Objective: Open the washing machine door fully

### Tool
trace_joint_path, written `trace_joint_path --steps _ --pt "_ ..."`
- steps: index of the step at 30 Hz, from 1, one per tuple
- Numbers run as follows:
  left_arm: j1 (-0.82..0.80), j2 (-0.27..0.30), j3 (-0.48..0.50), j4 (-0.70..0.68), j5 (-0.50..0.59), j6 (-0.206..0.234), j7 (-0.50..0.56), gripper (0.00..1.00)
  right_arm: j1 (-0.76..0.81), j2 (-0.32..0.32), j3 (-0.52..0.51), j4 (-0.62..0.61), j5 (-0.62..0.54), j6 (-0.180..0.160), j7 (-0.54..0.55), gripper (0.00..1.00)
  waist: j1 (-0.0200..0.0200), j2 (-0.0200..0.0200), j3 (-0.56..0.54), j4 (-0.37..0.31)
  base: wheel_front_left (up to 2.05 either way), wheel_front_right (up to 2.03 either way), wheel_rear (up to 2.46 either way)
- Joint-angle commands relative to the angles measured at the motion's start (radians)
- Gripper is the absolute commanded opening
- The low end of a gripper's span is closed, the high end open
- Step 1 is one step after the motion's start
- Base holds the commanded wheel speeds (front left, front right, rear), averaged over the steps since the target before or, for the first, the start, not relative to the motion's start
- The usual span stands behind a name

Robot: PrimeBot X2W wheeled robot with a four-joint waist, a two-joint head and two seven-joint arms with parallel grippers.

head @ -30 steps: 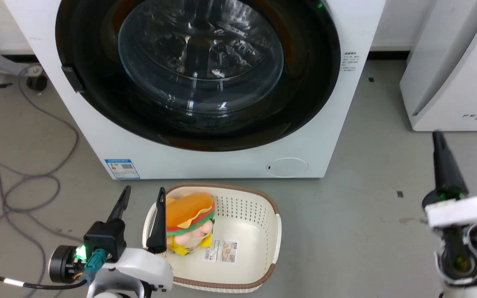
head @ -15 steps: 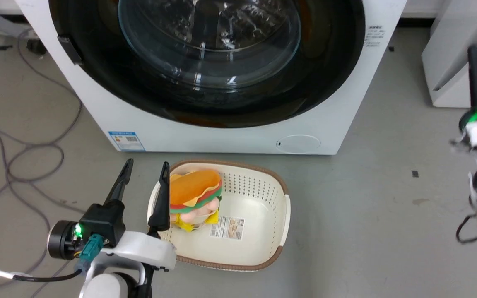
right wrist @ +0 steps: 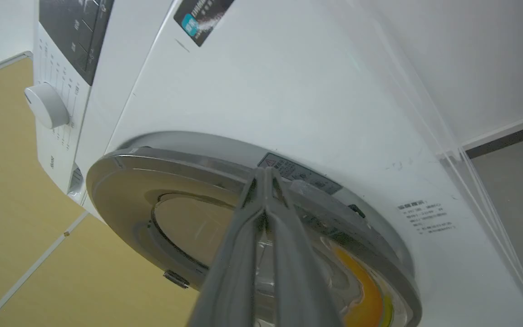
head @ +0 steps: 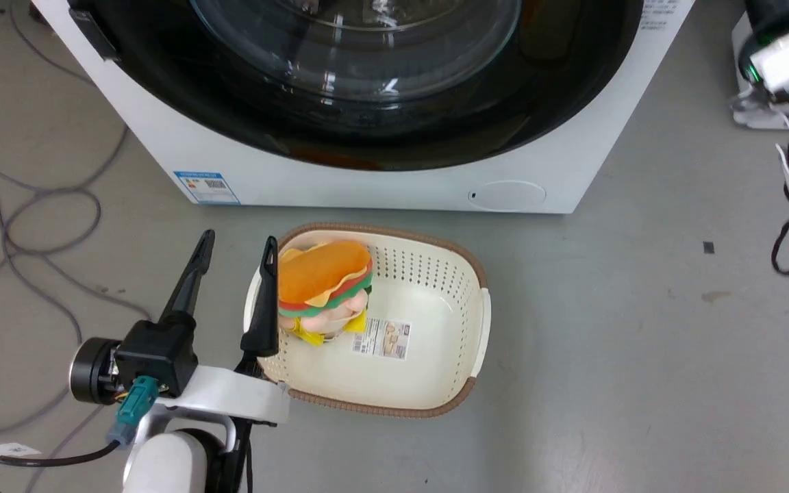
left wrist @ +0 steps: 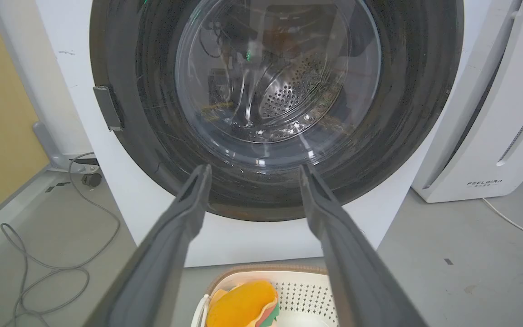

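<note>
The white washing machine stands across the top of the head view, its glossy black door lying against the front, with a small grey tab on the door's left edge. My left gripper hovers open over the floor beside the basket, fingers pointing at the door from a distance, nothing between them. My right wrist is at the upper right beside the machine. My right gripper is shut on nothing, its tips close to the door's silver rim; whether they touch is unclear.
A cream basket holding a plush burger sits on the grey floor in front of the machine. Grey cables loop on the floor at left. A white appliance marked FEELBIRD stands to the machine's right.
The head camera has shifted, sliding the machine up the picture. My right gripper, still shut, has travelled from the lower right up beside the machine's right edge. The left gripper stays by the basket.
</note>
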Motion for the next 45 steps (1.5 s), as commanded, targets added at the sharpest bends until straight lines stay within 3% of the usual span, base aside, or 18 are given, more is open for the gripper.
trace_joint_path --steps 1,12,22,45 --pt "-0.022 0.001 0.0 -0.009 -0.009 -0.008 -0.014 1.0 -0.085 -0.015 0.055 0.064 0.037 0.001 0.018 0.0 -0.0001 0.0 0.019 0.002 0.0 0.0 0.0" --pt "-0.056 0.001 -0.002 -0.022 -0.018 -0.022 -0.037 1.0 -0.378 0.03 0.265 0.316 0.134 0.001 0.123 0.0 -0.0001 0.0 0.089 0.004 0.0 0.0 0.0" --pt "-0.081 0.001 -0.009 -0.023 -0.032 -0.033 -0.058 1.0 -0.537 0.018 0.422 0.43 0.243 0.001 0.22 0.0 -0.0001 0.0 0.131 0.009 0.0 0.0 0.0" --pt "-0.113 0.001 -0.048 0.003 -0.066 -0.034 -0.104 1.0 -0.792 0.011 0.701 0.656 0.582 0.001 0.624 0.0 -0.0001 0.0 0.155 0.014 0.0 0.0 0.0"
